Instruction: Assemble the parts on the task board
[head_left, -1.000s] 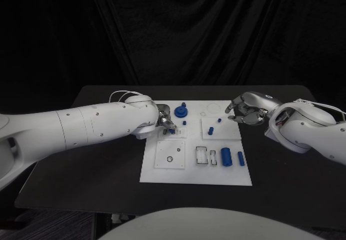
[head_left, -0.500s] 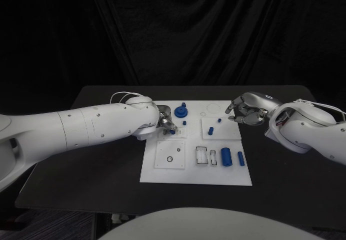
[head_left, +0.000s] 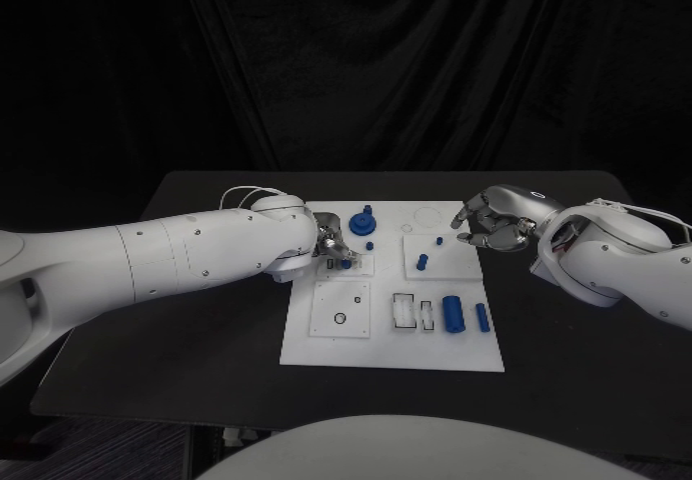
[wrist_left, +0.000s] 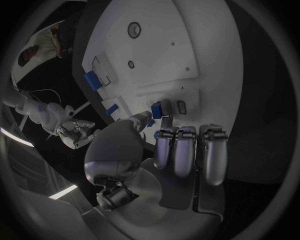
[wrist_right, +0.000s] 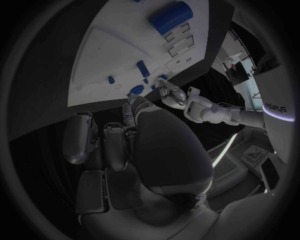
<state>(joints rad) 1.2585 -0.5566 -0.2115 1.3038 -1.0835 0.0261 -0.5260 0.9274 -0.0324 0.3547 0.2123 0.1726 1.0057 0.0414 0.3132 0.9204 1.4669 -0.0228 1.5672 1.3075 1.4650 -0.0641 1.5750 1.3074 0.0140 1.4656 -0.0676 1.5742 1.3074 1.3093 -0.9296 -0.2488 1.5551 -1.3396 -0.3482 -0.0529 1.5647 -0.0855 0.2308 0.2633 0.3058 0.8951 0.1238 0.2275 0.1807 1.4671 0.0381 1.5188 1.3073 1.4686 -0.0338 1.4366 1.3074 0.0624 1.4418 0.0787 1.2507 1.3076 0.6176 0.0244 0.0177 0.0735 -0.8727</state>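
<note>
The white task board (head_left: 389, 345) lies in the middle of the black table. My left hand (head_left: 329, 243) hovers over the board's upper left plate and has let go of a small blue part (wrist_left: 157, 109), which sits in the plate. My right hand (head_left: 490, 222) sits at the board's upper right edge with its fingers curled in; nothing shows in them. A large blue knob piece (head_left: 362, 222) stands near the board's top. A blue peg (head_left: 421, 262) and a smaller one (head_left: 438, 241) stand on the upper right plate. A thick blue cylinder (head_left: 451, 313) and a slim blue piece (head_left: 482, 318) lie at the lower right.
Black table (head_left: 173, 350) surrounds the board on all sides, with a dark curtain behind it. White slotted blocks (head_left: 405, 312) lie beside the thick cylinder. A ring-shaped hole (head_left: 339, 319) marks the lower left plate.
My left hand has edged slightly down and right over the upper left plate while the blue part stays in the plate. The right hand has hardly moved.
</note>
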